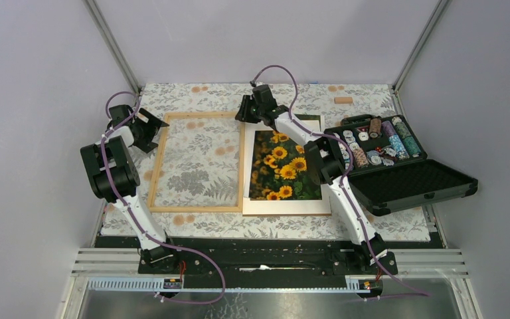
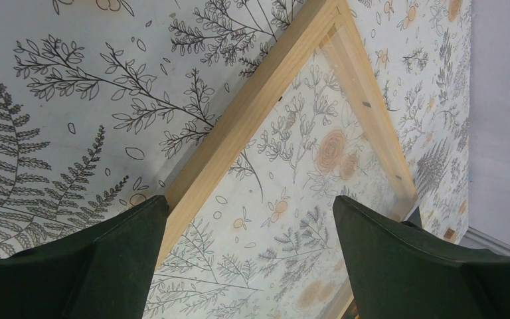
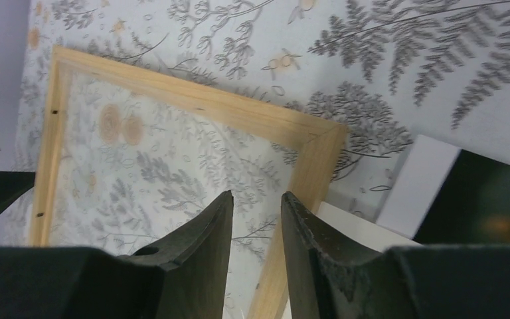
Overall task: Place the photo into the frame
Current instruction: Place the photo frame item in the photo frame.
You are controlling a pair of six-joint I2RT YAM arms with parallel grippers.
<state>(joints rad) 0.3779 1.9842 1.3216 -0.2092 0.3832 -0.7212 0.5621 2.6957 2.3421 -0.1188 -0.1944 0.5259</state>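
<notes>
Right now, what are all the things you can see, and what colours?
frame: one, light wood, left of table
photo: one, yellow sunflowers on green, beside frame's right
mat: one, white, around photo
case: one, black, open, right edge
chips: many, mixed colours, in case
block: one, tan, far right
tablecloth: one, white with grey leaves, underneath everything
left gripper: one, black, wide open, frame's far left corner
right gripper: one, black, slightly open, frame's far right corner

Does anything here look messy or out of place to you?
Yes: the open black case on the right juts past the edge of the table, and the poker chips inside lie partly jumbled, not in neat rows.
</notes>
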